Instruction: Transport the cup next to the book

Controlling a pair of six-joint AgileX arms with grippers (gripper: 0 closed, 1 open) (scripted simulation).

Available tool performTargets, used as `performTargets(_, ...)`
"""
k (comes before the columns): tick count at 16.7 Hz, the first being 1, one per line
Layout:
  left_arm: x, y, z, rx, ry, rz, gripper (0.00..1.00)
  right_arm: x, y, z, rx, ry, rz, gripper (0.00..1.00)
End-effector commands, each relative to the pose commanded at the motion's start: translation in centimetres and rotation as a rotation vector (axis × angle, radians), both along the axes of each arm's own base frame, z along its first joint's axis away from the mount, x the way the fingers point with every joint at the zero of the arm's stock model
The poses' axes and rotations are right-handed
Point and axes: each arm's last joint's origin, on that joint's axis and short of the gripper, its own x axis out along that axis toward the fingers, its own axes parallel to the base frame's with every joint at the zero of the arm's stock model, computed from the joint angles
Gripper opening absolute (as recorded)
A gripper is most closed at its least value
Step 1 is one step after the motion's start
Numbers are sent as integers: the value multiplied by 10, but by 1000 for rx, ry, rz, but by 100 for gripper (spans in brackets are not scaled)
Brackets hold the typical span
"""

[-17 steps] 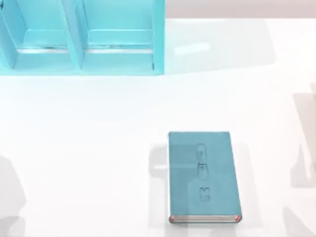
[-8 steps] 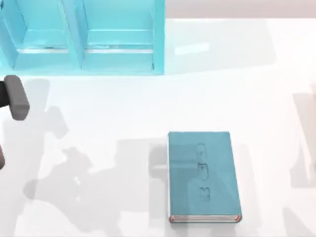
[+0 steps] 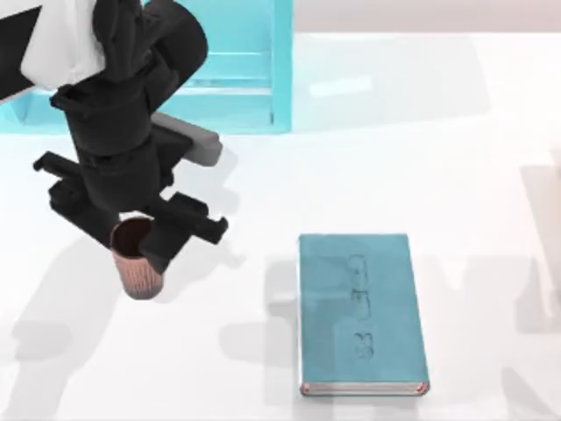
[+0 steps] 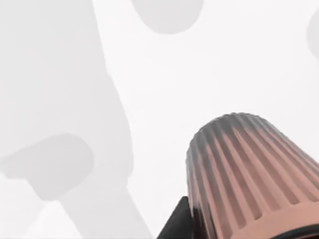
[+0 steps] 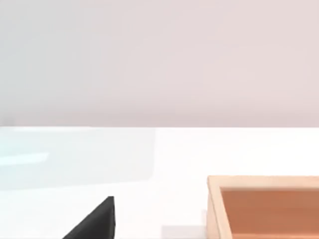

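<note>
Overhead, the left end effector (image 3: pixel 131 239) grips the cup (image 3: pixel 136 261) by its rim, carrying it above the white desk (image 3: pixel 438 158), well left of the book (image 3: pixel 361 313), which lies flat; a light-blue shelf unit (image 3: pixel 254 70) stands behind the book's left.

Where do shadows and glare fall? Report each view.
Top view: soft grey shadows lie on the table left of the book and around the left claw gripping the cup; a pale sheen sits beside the shelf. Left wrist view: broad soft shadows cross the table beyond the cup. Right wrist view: a faint bluish sheen on the table, away from the wooden box.
</note>
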Motion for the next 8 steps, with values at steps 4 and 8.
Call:
performTargets(4, -17, -47, 11, -15, -59, 266, 0, 0, 0, 0, 0, 0, 0, 100)
performTargets(8, -30, -72, 19, -42, -95, 429, 0, 0, 0, 0, 0, 0, 0, 100)
